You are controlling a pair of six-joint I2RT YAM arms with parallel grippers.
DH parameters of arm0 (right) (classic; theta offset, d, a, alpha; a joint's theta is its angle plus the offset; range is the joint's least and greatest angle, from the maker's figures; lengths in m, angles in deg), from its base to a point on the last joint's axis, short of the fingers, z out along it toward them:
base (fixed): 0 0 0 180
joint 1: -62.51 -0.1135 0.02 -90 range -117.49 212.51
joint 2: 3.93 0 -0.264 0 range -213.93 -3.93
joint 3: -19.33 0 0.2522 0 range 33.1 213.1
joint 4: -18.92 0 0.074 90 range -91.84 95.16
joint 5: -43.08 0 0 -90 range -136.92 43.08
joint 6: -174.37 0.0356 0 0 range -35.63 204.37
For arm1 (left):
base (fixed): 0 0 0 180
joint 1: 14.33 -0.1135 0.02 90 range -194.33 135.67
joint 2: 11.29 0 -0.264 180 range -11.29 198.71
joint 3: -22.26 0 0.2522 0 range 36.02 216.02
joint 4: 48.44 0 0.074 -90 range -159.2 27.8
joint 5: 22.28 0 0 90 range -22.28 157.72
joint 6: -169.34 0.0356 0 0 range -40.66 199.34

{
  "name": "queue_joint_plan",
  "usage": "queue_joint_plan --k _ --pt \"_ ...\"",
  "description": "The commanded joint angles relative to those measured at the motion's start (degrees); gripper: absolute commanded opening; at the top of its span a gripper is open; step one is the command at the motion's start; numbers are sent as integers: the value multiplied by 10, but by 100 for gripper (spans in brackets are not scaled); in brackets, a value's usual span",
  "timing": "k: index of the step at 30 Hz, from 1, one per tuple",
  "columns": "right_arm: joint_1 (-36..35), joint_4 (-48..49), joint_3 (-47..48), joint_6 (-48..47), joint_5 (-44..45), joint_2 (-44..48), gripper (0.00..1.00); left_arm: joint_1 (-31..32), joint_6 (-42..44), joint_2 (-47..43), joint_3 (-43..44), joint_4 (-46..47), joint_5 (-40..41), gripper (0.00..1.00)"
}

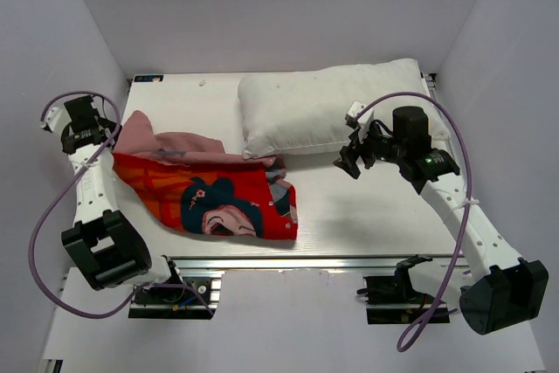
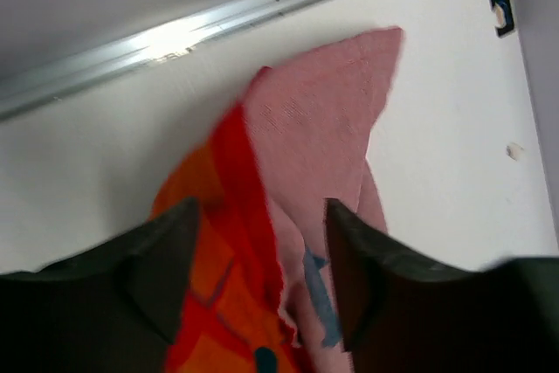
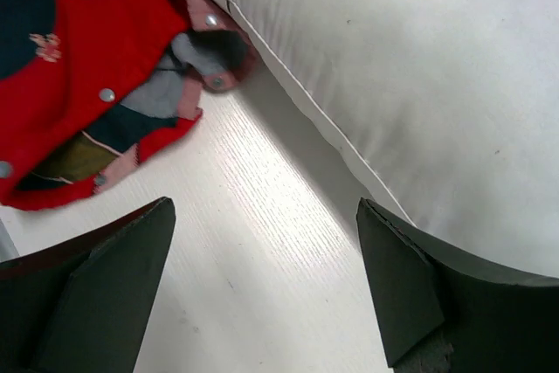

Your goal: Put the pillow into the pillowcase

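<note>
The pillow (image 1: 332, 111) lies plump and white across the back right of the table (image 1: 376, 211). The pillowcase (image 1: 218, 198), red with a dark-haired cartoon face, is crumpled at front left, its pink lining turned up at the left end. My left gripper (image 1: 111, 141) sits at that end. In the left wrist view it (image 2: 262, 211) is open, and the pillowcase's (image 2: 306, 120) pink and red cloth lies loose between the fingers. My right gripper (image 1: 349, 159) is open over bare table, just in front of the pillow (image 3: 419, 67), with the pillowcase's snap-button opening (image 3: 96, 67) to its left.
An aluminium rail (image 1: 306, 262) runs along the table's near edge, and another (image 2: 175, 37) along its left side. White enclosure walls stand close at left, right and back. Purple cables loop off both arms. A small dark label (image 1: 148, 78) marks the back left corner.
</note>
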Motion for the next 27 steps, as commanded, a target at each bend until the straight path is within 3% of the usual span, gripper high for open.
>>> queue_joint_plan --k 1,3,8,13,16,17,21,27 --pt "3 24 26 -8 19 2 89 -9 -20 -12 45 -27 15 75" --pt "3 23 23 -8 18 -1 89 -7 -3 -32 50 -17 -23 85" --pt "3 12 20 -18 -34 -12 89 66 29 -111 10 51 -195 82" --pt "-17 3 26 -20 -109 -57 88 266 54 -118 -16 -2 -248 70" --pt "-81 56 23 62 -52 -94 80 351 37 -129 -86 -5 -235 69" --pt "-103 80 18 132 -17 -99 80 363 20 -146 -107 1 -227 69" --pt "-196 165 -1 267 90 -140 81 381 -23 -199 -184 18 -214 72" --pt "-227 165 91 386 99 -295 82 381 -46 -264 -205 2 -191 74"
